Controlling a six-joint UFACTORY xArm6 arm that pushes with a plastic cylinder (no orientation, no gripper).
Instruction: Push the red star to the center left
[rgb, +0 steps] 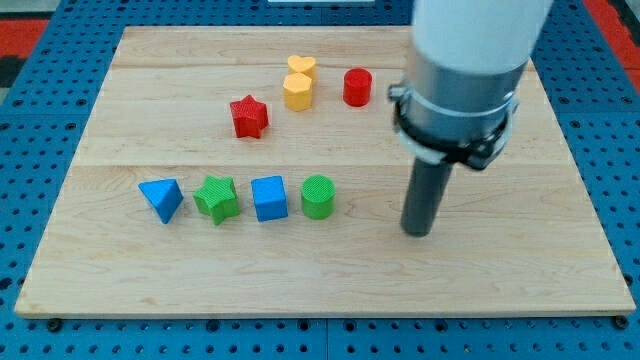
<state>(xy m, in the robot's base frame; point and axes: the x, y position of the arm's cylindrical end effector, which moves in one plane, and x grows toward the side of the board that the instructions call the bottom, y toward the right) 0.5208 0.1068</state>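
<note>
The red star (249, 116) lies on the wooden board (150, 100), upper middle, left of the yellow blocks. My tip (417, 232) rests on the board at the view's right of centre, far to the lower right of the red star and about two blocks' width right of the green cylinder (318, 196). It touches no block.
A yellow heart (301, 67) and a yellow hexagon-like block (297, 91) sit right of the star, then a red cylinder (357, 86). A row below holds a blue triangle (161, 198), a green star (217, 197) and a blue cube (269, 197). Blue pegboard surrounds the board.
</note>
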